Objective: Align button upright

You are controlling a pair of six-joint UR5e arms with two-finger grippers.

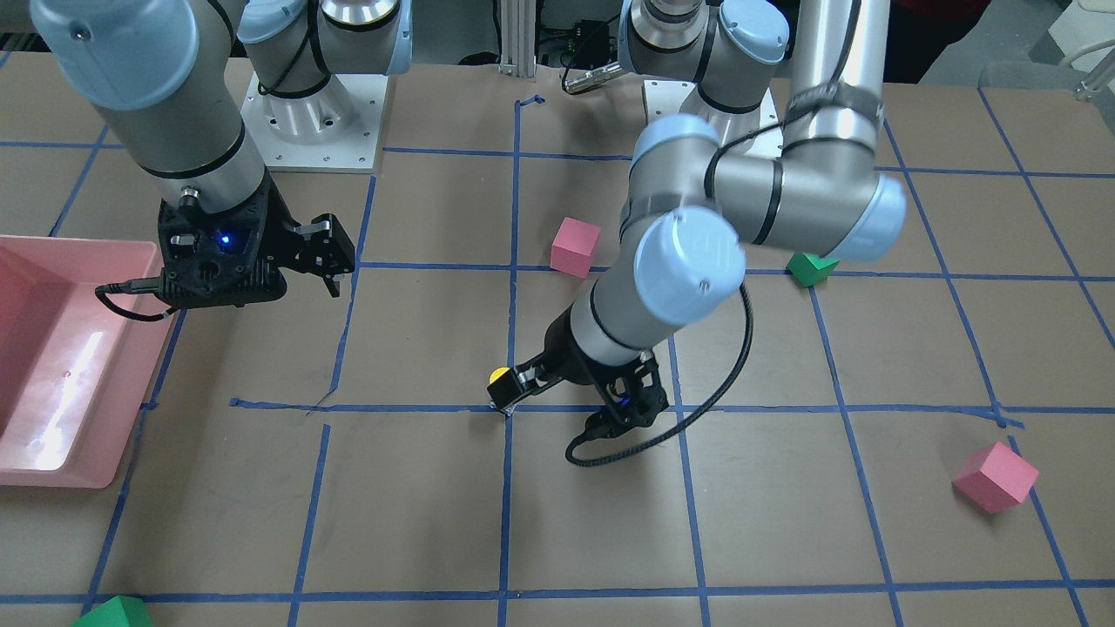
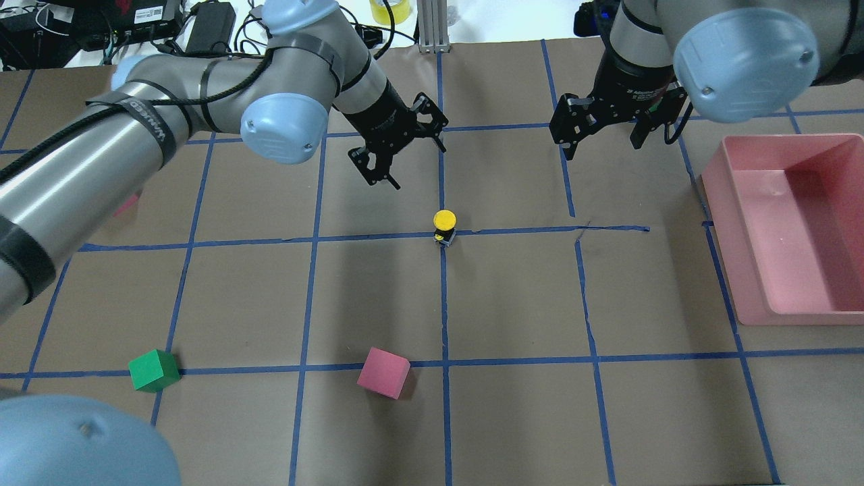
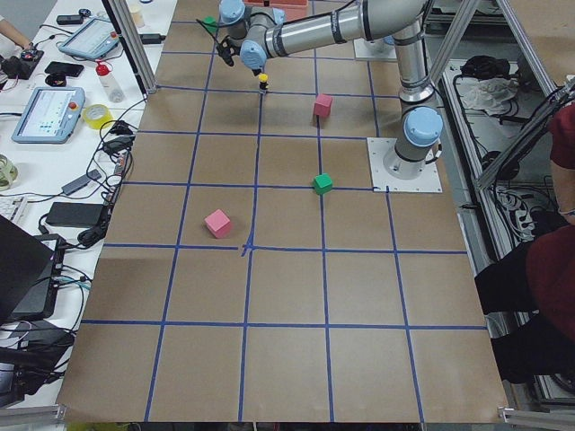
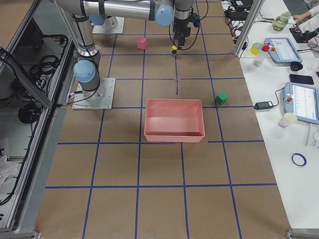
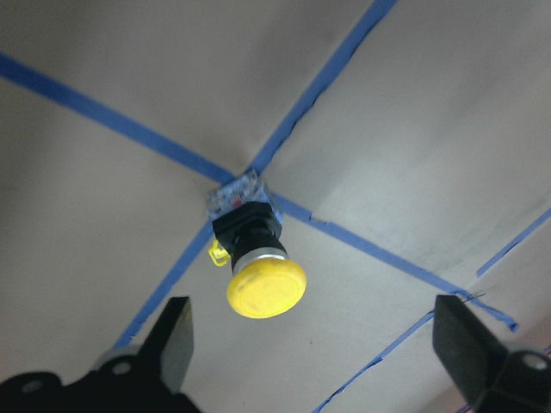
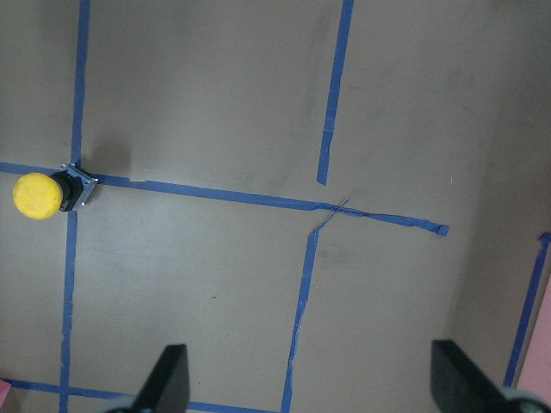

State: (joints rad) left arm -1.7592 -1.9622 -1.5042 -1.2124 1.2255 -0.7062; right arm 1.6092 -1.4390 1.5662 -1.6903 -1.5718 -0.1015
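The button (image 2: 444,226) stands upright on a blue tape crossing mid-table, yellow cap up and grey base block on the paper. It also shows in the front view (image 1: 499,380), the left wrist view (image 5: 256,258) and the right wrist view (image 6: 47,193). My left gripper (image 2: 410,150) is open and empty. It hovers just beyond the button and does not touch it. In the left wrist view (image 5: 312,325) its fingers stand wide apart either side of the cap. My right gripper (image 2: 601,138) is open and empty, above the table to the button's right.
A pink bin (image 2: 725,223) stands at the right edge of the overhead view. A pink cube (image 2: 383,372) and a green cube (image 2: 154,370) lie nearer the robot. Another pink cube (image 1: 996,476) and another green cube (image 1: 113,612) lie on the operators' side.
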